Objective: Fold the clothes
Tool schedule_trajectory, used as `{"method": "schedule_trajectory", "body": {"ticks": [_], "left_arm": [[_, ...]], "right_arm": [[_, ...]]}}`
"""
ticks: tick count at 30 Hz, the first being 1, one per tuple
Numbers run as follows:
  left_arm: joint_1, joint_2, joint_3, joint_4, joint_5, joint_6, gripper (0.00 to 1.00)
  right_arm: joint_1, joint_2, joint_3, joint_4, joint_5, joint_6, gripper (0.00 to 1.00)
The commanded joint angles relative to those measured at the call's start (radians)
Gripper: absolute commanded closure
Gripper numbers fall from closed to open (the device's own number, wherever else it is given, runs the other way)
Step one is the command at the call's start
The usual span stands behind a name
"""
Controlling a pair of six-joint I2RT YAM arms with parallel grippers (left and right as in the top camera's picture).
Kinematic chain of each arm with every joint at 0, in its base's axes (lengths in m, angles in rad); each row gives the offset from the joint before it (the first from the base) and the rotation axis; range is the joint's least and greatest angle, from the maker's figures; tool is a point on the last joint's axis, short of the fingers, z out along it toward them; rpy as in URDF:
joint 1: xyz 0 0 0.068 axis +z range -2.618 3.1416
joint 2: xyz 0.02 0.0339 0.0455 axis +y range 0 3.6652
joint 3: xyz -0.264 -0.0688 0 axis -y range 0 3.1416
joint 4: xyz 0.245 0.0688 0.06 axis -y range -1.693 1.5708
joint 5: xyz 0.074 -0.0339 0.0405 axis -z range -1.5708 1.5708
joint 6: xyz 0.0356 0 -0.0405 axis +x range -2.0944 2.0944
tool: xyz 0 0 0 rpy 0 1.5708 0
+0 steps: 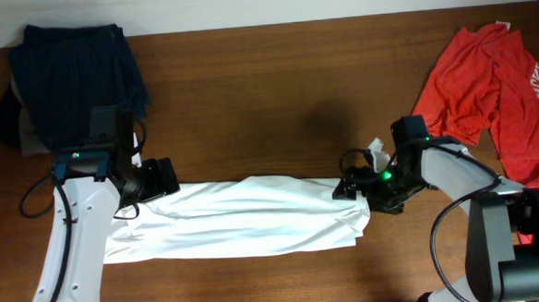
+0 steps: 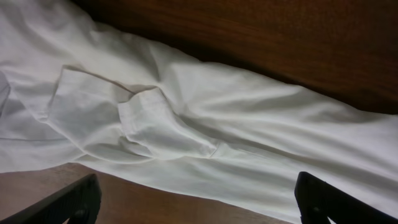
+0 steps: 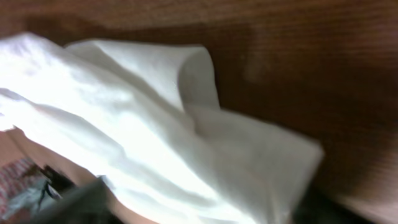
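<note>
The white shirt (image 1: 245,217) lies on the table as a long flat band, running left to right. Its green mark is not in view. My left gripper (image 1: 164,175) is at the shirt's upper left end. In the left wrist view it (image 2: 199,202) is open, fingers wide apart well above the shirt's (image 2: 186,112) folded sleeve and cuff. My right gripper (image 1: 353,188) is at the shirt's right end. In the blurred right wrist view its fingers (image 3: 199,208) are spread, with the shirt's (image 3: 124,124) bunched end between them. The red tee (image 1: 492,84) lies crumpled at the far right.
A dark navy garment (image 1: 72,78) lies in a heap at the back left corner, just behind my left arm. A small white part is fixed to my right gripper. Bare brown tabletop (image 1: 276,104) stretches between the navy heap and the red tee.
</note>
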Motion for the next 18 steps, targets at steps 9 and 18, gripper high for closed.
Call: {"method": "schedule_trajectory", "body": {"ticks": [9, 18], "left_arm": [[-0.002, 0.001, 0.003, 0.011, 0.012, -0.003, 0.01], [-0.002, 0.001, 0.003, 0.01, 0.011, -0.003, 0.01]], "right_arm": [[-0.143, 0.061, 0.219, -0.291, 0.381, 0.127, 0.96], [-0.007, -0.069, 0.504, -0.558, 0.435, 0.116, 0.96]]}}
